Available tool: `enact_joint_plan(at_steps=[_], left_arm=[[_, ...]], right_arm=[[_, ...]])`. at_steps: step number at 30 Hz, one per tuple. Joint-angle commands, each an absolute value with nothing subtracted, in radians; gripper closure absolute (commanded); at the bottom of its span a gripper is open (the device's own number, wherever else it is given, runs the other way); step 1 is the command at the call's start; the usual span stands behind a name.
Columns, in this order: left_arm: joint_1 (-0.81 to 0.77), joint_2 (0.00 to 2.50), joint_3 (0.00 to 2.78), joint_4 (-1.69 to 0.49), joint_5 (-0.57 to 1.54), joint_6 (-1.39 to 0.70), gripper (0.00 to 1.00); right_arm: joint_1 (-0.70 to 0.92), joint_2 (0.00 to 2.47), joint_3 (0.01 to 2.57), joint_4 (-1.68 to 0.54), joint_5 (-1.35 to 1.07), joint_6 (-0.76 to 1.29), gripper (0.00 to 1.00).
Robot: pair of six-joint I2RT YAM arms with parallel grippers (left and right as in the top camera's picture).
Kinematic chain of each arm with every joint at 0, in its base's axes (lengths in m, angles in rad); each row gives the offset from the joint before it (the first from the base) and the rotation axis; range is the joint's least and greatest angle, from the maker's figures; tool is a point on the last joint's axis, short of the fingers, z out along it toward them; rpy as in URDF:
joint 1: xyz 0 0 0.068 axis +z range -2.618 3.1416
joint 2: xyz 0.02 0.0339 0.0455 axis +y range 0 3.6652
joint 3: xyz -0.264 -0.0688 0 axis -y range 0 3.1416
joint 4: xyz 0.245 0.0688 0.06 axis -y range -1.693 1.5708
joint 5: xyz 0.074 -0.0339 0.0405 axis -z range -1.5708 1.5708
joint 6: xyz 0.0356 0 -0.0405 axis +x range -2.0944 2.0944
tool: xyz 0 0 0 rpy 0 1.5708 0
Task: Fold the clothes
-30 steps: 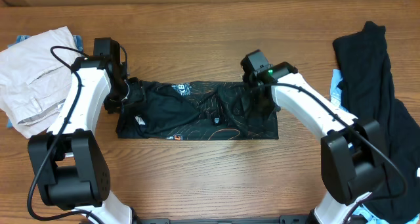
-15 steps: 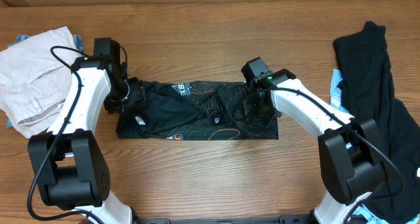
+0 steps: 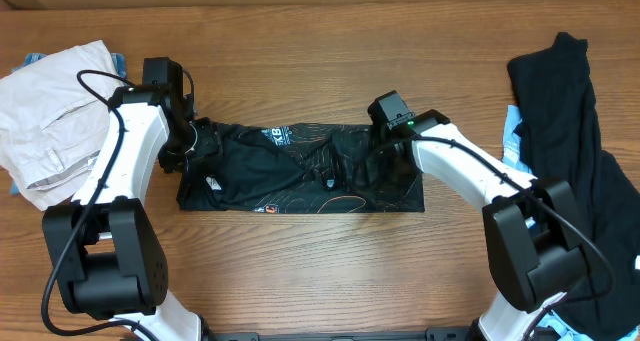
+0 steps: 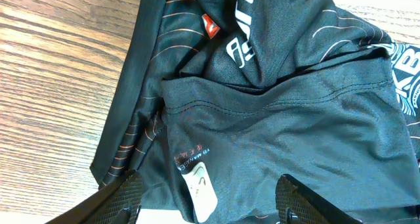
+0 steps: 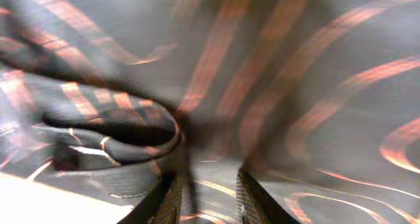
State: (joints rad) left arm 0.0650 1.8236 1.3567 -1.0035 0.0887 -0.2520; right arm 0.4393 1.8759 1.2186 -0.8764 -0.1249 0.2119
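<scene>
The left tool (image 3: 194,147) hovers above the jersey and the right tool (image 3: 386,164) touches it.

The left arm (image 3: 125,151) rises from the near-left corner of the desk (image 3: 320,41), wrist turned inward. The left pincer (image 3: 197,146) points down, fingers (image 4: 115,196) spread wide. The right arm (image 3: 470,171) reaches from the near-right corner toward desk centre. The right pincer (image 3: 388,159) has its fingers (image 5: 172,196) drawn close, nipping the jersey (image 3: 300,166).
</scene>
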Motion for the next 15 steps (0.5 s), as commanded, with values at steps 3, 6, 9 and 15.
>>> enact_joint_plan(at_steps=[3,6,9,15], left_arm=[[0.058,1.830,1.378,-1.006,0.078,-0.231,0.32],[0.058,1.830,1.378,-1.006,0.078,-0.231,0.32],[0.058,1.830,1.378,-1.006,0.078,-0.231,0.31],[0.059,1.830,1.378,-1.016,0.078,-0.231,0.30]], right_arm=[[0.488,1.876,1.211,-0.881,-0.399,-0.049,0.68],[0.500,1.876,1.211,-0.899,-0.439,-0.110,0.68],[0.500,1.876,1.211,-0.901,-0.446,-0.113,0.68],[0.495,1.872,1.285,-0.931,-0.386,-0.101,0.65]])
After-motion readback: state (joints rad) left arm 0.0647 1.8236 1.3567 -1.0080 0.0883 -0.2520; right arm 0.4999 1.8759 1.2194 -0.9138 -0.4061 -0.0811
